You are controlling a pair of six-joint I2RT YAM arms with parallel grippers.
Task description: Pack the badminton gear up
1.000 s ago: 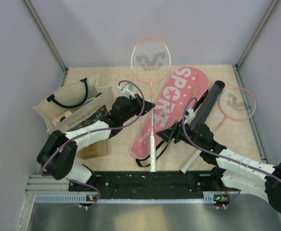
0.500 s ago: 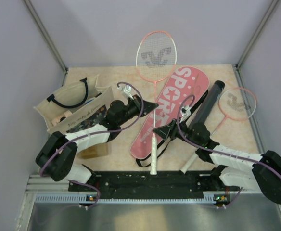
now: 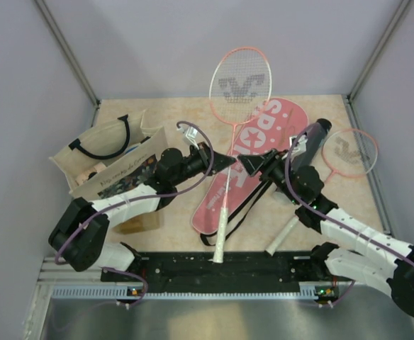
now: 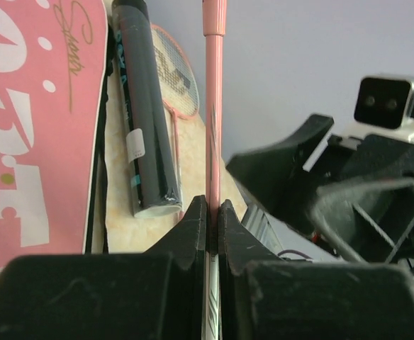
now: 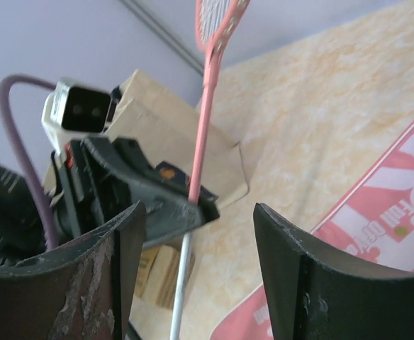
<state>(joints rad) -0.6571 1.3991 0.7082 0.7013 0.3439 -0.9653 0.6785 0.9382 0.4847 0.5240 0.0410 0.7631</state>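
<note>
My left gripper (image 3: pixel 225 162) (image 4: pixel 212 205) is shut on the shaft (image 4: pixel 214 106) of a pink-rimmed racket (image 3: pixel 240 76), holding it tilted above the table. Its head leans toward the back right and its white handle (image 3: pixel 221 241) points at the front edge. Just right of that grip, my right gripper (image 3: pixel 248 163) (image 5: pixel 196 212) stands open, facing the left one. The shaft (image 5: pixel 207 106) passes in front of its gap without touching either finger. The pink "SPORT" cover (image 3: pixel 281 117) (image 4: pixel 30 127) lies flat underneath. To its right lie the black tube (image 3: pixel 313 134) (image 4: pixel 143 120) and a second racket (image 3: pixel 349 151).
A beige tote bag (image 3: pixel 108 145) (image 5: pixel 164 120) with black handles stands at the left. A small brown box (image 3: pixel 136 223) sits in front of it. The grey walls close in the table at the back and both sides.
The held racket has swung so its head moved right and its handle left. My right arm came up from the front to face the left gripper, its jaws still open.
</note>
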